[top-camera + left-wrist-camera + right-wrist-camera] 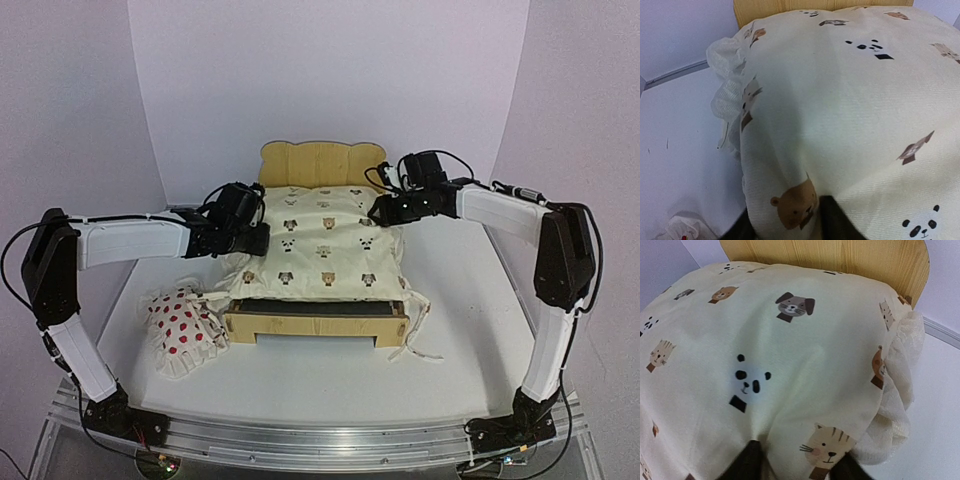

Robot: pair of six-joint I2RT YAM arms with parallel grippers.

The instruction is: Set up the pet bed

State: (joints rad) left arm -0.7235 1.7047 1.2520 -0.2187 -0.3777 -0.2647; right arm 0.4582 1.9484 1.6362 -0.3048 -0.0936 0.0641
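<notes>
**Item:** pet bed (320,322), pale plywood frame. It stands at the middle of the table (320,400), foot end toward the arm bases and scalloped headboard (320,162) at the far end. A strip of dark base (335,306) shows just behind the foot rail.

**Covering:** cream quilt (325,245), printed with small animal faces: panda, dog, bear, cat. It lies over the bed from the headboard almost to the foot. Its gauzy ruffle (897,390) hangs over the right side, and white trim trails onto the table by the right foot corner.

**Loose:** pillow (183,322), white with red dots, on the table just beside the bed's left foot corner.

**Arm ends:**
- The left pincer (262,238) is at the quilt's left edge. It is spread, its dark fingers (837,222) blurred, with quilt cloth lying between them.
- The right pincer (378,212) is at the quilt's right edge near the headboard. It is also spread, and a crease of cloth runs up from beside one finger.
</notes>
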